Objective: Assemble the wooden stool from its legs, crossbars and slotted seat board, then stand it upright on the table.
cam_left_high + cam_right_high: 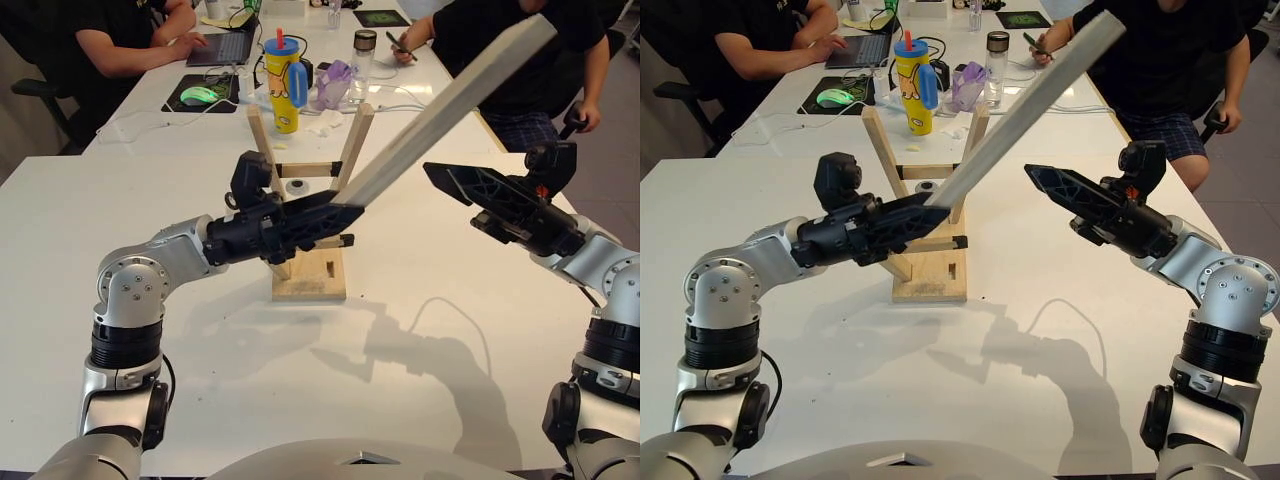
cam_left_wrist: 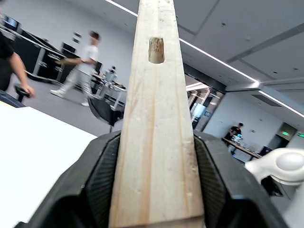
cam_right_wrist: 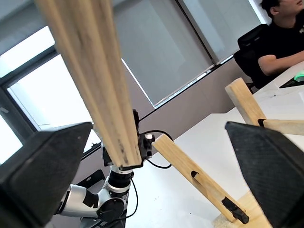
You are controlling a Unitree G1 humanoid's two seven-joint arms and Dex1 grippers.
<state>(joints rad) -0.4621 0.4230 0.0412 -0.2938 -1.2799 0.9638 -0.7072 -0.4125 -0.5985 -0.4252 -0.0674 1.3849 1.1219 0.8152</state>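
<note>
Left wrist view, leg pinched between left fingers, right fingers spread nearby

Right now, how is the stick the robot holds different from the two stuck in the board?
The held leg is clamped in the left gripper, in the air; the mounted legs stand on the seat board. The held leg is alone; the mounted legs are joined by a crossbar. All are pale wood.

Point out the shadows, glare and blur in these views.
Left eye view: sharp shadows fall on the table beneath the held leg. Left wrist view: bright ceiling strips, soft background. Right wrist view: the window is blown out.
</note>
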